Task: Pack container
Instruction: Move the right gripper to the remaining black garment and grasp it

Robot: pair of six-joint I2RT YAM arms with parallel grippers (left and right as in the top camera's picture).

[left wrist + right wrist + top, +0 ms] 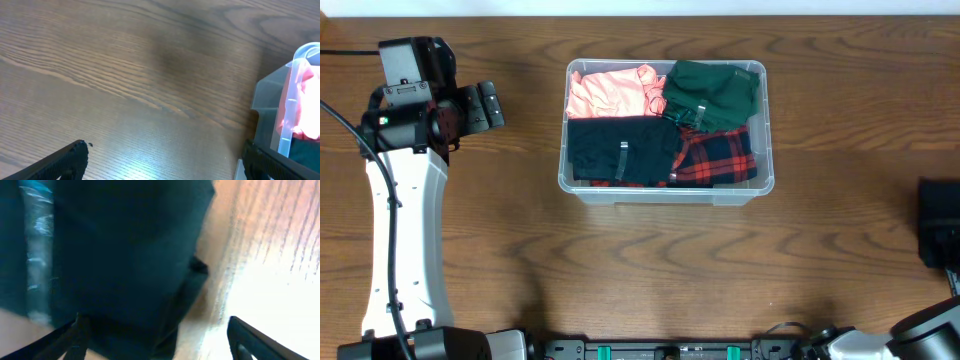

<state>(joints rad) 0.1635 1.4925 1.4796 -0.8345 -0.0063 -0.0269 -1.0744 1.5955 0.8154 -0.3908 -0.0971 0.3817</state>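
The clear container (763, 183) stands in the middle of the table and holds a pink garment (610, 90), a green one (715, 90), a black one (620, 150) and a red plaid one (715, 155). My left gripper (488, 105) hovers to its left, open over bare wood (165, 160), with the container's corner (295, 75) at the right of its view. My right gripper (165, 340) is open. A dark cloth-like mass (125, 255) fills the space ahead and reaches between the jaws by the left finger. Bare table shows before the right finger (255, 340).
A black shape (940, 225) sits at the table's right edge in the overhead view; whether it is arm or cloth is unclear. The left arm's white link (405, 240) runs down the left side. Brown wood table (650, 270) surrounds the container.
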